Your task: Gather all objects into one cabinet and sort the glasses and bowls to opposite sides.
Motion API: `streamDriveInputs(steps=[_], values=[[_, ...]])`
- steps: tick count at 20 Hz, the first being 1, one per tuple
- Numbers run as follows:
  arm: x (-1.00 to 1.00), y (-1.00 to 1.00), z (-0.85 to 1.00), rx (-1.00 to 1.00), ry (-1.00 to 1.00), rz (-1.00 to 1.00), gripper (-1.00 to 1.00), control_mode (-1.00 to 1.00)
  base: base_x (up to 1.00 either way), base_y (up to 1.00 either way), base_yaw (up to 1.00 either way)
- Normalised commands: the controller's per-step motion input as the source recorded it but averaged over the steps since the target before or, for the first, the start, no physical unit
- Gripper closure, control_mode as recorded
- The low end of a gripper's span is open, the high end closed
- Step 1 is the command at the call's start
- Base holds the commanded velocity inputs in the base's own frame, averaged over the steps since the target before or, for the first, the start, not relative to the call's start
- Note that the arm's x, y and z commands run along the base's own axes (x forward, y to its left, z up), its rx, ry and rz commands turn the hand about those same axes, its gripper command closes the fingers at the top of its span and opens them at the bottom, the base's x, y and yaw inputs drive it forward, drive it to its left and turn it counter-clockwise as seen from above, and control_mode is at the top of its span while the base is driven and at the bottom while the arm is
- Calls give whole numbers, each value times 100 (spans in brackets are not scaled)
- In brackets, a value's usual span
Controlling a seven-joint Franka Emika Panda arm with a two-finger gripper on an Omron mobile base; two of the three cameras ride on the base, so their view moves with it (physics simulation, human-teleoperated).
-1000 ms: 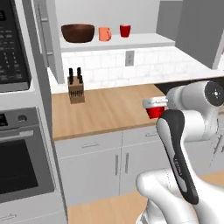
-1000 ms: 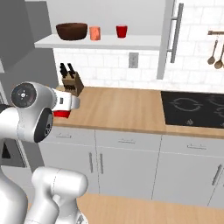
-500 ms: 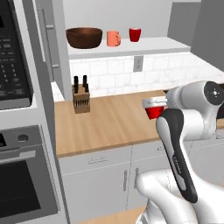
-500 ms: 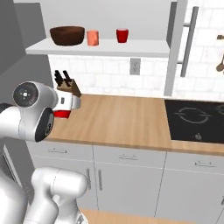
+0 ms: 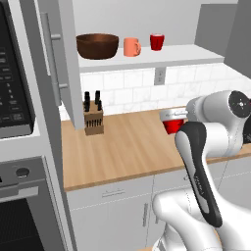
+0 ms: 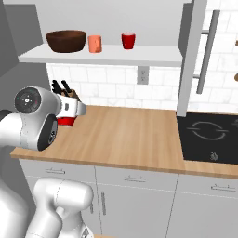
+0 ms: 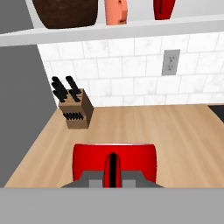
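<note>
1. The tool (image 7: pixel 113 175) is clamped on one red cup (image 7: pixel 113 159), held over the tabletop (image 5: pixel 127 142), right of the knife block (image 5: pixel 93 117).
2. Above the knife block, the shelf (image 6: pixel 107 55) carries one brown bowl (image 5: pixel 97 45), one orange mug (image 5: pixel 131 47) and a second red cup (image 5: pixel 157 41).
3. The right base view best shows a black cooktop (image 6: pixel 209 137).

You get even, bright, diffuse rendered light with no glare; soft shadow lies under the shelf (image 5: pixel 147 58). All views are slightly soft.
</note>
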Motion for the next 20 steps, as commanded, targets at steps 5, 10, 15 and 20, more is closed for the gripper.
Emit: streamDriveInputs(steps=[5, 10, 15, 20], values=[[0, 0, 0, 0, 0, 0, 100, 100, 5, 0, 0], [0, 0, 0, 0, 0, 0, 100, 100, 48, 0, 0], [0, 0, 0, 0, 0, 0, 100, 100, 25, 0, 3], [0, 0, 0, 0, 0, 0, 100, 100, 17, 0, 2]])
